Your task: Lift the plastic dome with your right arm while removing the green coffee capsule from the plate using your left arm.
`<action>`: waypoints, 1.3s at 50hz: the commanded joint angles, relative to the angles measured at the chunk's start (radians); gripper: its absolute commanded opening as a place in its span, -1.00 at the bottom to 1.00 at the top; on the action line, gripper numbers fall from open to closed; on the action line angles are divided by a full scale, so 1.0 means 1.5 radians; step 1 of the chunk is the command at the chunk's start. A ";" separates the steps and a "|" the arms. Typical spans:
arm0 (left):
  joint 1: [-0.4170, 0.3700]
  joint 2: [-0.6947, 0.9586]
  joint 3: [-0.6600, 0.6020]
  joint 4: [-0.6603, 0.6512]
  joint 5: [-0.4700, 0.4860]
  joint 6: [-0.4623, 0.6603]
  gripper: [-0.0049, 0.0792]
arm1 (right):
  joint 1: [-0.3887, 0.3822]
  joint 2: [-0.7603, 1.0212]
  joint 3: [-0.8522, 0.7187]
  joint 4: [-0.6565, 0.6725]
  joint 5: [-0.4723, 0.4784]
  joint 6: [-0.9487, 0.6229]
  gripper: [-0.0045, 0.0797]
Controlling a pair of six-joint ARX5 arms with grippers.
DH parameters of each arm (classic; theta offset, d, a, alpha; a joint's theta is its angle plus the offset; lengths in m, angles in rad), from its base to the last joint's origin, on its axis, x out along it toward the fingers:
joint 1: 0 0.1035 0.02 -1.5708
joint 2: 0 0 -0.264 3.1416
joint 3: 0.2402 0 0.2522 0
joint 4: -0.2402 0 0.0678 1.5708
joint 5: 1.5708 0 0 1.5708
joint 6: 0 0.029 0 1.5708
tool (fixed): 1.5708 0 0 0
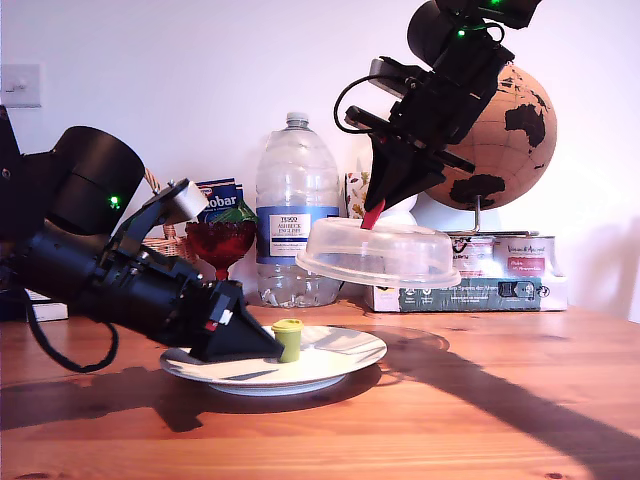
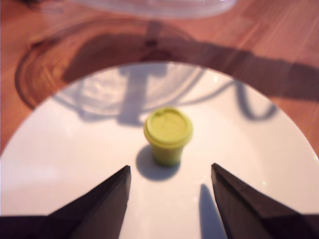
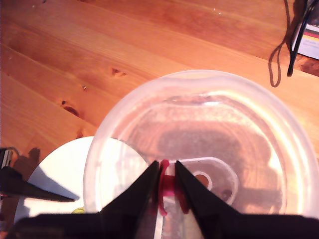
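Blur softens the green coffee capsule [image 2: 168, 135] between my first end effector's [image 2: 171, 175] spread fingers; my second end effector [image 3: 166, 175] clamps the plastic dome's [image 3: 209, 149] tab.

A wooden table [image 1: 520, 400] carries the clutter along the wall. A large clear water bottle [image 1: 296, 215] stands beside a red glass goblet [image 1: 220, 243], with a cork-coloured globe [image 1: 505, 135] toward the exterior view's right. Below the globe stands a cardboard tray holding cans. A light switch [image 1: 20, 86] sits on the wall.

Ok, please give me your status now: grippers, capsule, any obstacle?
Second gripper shut on dome tab, dome held clear of plate. First gripper open, short of capsule. Capsule upright on plate. Nothing between.
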 commanded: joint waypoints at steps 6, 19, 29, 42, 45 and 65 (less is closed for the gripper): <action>-0.007 0.036 0.031 0.010 0.004 -0.002 0.23 | 0.001 -0.016 0.004 0.005 -0.001 -0.002 -0.92; -0.019 0.068 0.071 0.016 0.007 -0.002 0.22 | 0.001 -0.016 0.004 0.005 -0.001 -0.002 -0.92; -0.029 0.072 0.073 0.008 0.007 -0.001 -0.11 | 0.001 -0.016 0.004 0.005 -0.001 -0.002 -0.92; -0.029 0.071 0.073 -0.002 0.007 -0.002 -0.38 | 0.002 -0.016 0.004 0.005 -0.001 -0.002 -0.92; -0.029 0.071 0.073 0.003 0.007 -0.002 -0.38 | 0.002 -0.016 0.004 0.005 -0.001 -0.002 -0.92; 0.034 0.040 0.076 0.027 -0.002 0.000 -0.38 | 0.002 -0.016 0.004 0.005 -0.003 -0.002 -0.92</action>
